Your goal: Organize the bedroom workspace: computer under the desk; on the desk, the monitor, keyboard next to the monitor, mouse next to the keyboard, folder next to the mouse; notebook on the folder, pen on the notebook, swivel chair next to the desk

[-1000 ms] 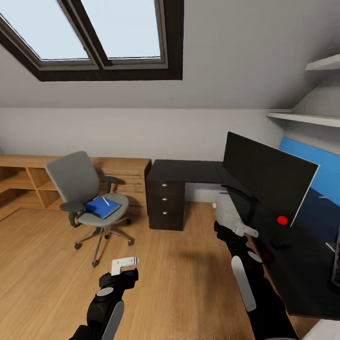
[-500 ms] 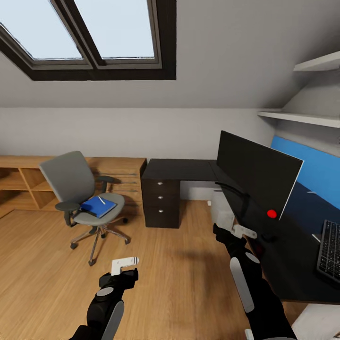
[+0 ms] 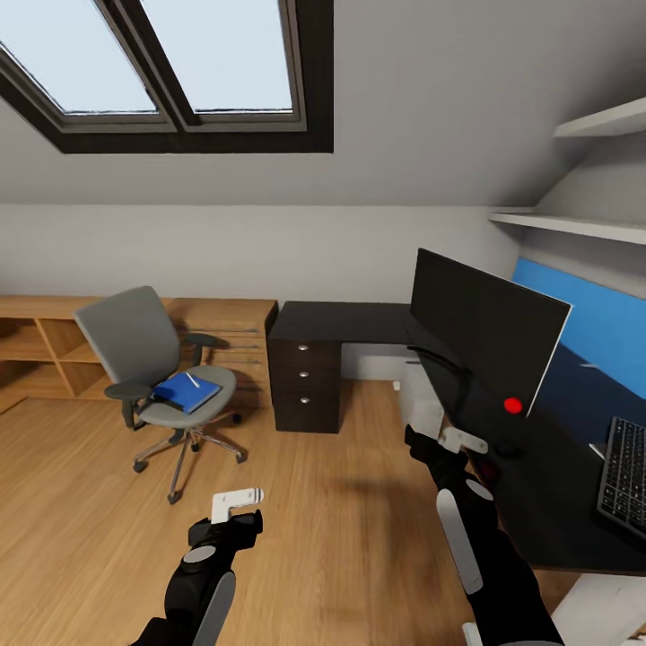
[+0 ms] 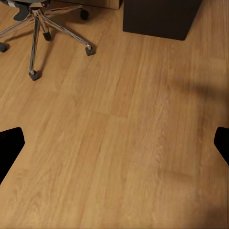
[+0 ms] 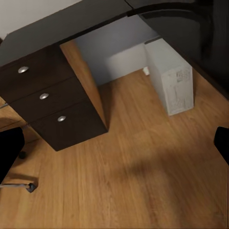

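Both our left gripper (image 3: 238, 501) and right gripper (image 3: 464, 440) hang spread and empty over the floor (image 3: 341, 502), nothing shifting since a moment ago, the folder (image 3: 186, 391) on the swivel chair (image 3: 144, 354), monitor (image 3: 484, 327) and keyboard (image 3: 625, 475) at the desk's (image 3: 350, 320) right edge.

I stand in an attic room of a home, fitted out as a study corner. A grey sloped ceiling (image 3: 431, 99) carries a dark-framed skylight (image 3: 170, 76); the floor (image 3: 341, 529) is light wood. A glossy black L-shaped desk (image 3: 345, 321) with a three-drawer unit (image 3: 308, 384) bears a monitor (image 3: 484, 327) and keyboard (image 3: 625, 475). A grey swivel chair (image 3: 148, 372) stands before low wooden shelving (image 3: 36, 350). White wall shelves (image 3: 574, 224) hang above a blue wall panel (image 3: 601, 332). A white computer (image 5: 172, 83) tower sits under the desk.
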Motion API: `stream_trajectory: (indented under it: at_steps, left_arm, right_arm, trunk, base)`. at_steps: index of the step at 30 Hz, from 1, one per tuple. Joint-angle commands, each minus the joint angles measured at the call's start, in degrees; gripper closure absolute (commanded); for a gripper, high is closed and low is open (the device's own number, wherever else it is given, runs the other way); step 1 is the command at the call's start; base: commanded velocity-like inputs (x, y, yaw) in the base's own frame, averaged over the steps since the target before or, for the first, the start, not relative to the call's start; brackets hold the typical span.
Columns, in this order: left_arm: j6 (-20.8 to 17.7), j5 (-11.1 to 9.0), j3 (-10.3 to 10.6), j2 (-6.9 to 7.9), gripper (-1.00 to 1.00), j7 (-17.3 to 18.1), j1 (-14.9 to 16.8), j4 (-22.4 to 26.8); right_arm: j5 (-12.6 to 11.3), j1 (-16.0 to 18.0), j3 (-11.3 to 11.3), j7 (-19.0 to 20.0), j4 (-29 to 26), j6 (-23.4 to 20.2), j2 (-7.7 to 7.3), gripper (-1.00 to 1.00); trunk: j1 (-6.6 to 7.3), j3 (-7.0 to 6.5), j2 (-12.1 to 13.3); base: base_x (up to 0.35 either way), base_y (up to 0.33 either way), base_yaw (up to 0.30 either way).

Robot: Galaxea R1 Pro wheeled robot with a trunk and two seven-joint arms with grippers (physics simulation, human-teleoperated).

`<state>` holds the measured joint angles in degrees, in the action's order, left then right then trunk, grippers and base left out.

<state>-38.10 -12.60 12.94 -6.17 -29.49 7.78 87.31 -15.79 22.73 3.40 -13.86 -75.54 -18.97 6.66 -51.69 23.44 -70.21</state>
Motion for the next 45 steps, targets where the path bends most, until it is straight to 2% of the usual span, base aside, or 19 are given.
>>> stream_trajectory:
  at_steps: [1,20,24,32,37,45]
  left_arm:
    - [-0.11,-0.64,0.07,0.01,-1.00,-0.57,0.05,0.07]
    - [-0.12,-0.76,-0.02,0.02,-1.00,-0.57,0.05,-0.03]
    - [-0.13,-0.70,-0.02,0.02,-1.00,-0.57,0.05,-0.03]
    - [-0.13,-0.68,-0.10,0.02,-1.00,-0.57,0.05,-0.01]
    - [-0.13,-0.69,-0.13,0.02,-1.00,-0.53,0.05,0.06]
    - [-0.12,-0.83,-0.19,0.02,-1.00,-0.33,0.05,1.28]
  right_arm:
    - [-0.55,0.04,0.02,-0.29,-0.07,-0.19,0.02,-1.00]
    - [-0.55,0.04,-0.06,-0.28,0.17,-0.14,0.09,-1.00]
    - [-0.55,0.04,-0.06,-0.23,0.15,-0.17,0.10,-1.00]
    - [-0.52,0.04,-2.62,-0.24,0.13,0.01,-0.01,-1.00]
    - [-0.47,0.04,-3.43,-0.29,0.34,0.08,-0.06,-1.00]
    - [-0.32,0.09,-3.54,-0.44,3.33,0.07,-0.10,-1.00]
  trunk:
    - [-0.01,0.07,-0.03]
    - [-0.01,0.07,-0.03]
    - [-0.01,0.07,-0.03]
    - [-0.01,0.07,-0.03]
    - [-0.01,0.07,-0.03]
    - [-0.01,0.07,-0.03]
  base:
    - [0.000,-0.283,0.000]
    - [0.000,-0.309,0.000]
    - [0.000,-0.070,0.000]
    - [0.000,-0.011,0.000]
    - [0.000,-0.002,0.000]
    - [0.000,0.000,0.000]
